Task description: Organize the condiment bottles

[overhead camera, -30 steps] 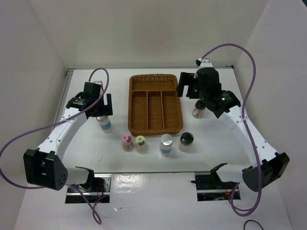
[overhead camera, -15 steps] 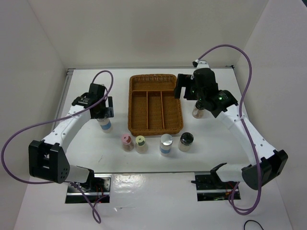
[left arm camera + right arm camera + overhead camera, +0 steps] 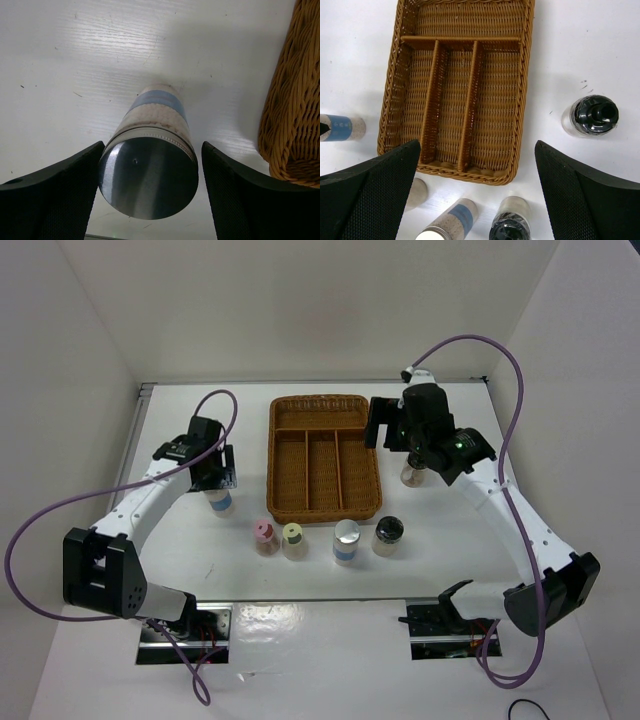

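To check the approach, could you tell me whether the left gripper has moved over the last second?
Yes: the left gripper has lowered slightly, over the white bottle.

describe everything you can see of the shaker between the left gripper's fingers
The shaker is a small upright cylinder with a pale speckled body, a blue band around the middle and a flat, shiny silver cap that looks metallic. It stands on the white table, beside the wicker tray but clear of it. The left gripper straddles its cap with jaws open. One finger looks at or against the cap rim, and the other shows a gap.
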### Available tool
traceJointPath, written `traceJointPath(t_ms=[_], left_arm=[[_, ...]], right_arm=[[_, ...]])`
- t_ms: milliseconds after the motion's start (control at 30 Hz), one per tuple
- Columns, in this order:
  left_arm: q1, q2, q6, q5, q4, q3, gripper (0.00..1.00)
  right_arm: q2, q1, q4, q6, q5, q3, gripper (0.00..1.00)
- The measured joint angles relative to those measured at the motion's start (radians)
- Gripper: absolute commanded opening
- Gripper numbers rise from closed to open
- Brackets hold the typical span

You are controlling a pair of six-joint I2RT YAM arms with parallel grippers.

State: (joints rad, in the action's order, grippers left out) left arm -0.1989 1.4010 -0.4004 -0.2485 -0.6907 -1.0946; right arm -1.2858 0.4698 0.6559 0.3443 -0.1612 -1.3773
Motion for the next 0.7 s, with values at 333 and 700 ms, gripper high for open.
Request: traceJointPath(t_ms=[333,700], left_arm=[[0.000,0.000,-0.018,0.008,-0.004,0.006,0.73],[0.000,0.000,-0.023,0.008,-0.003,0.005,0.49]], right_arm=[[-0.014,0.000,0.019,0.002,0.000,0.000,0.99],[-0.006,0.000,0.018,0.002,0.035,0.032,0.99]])
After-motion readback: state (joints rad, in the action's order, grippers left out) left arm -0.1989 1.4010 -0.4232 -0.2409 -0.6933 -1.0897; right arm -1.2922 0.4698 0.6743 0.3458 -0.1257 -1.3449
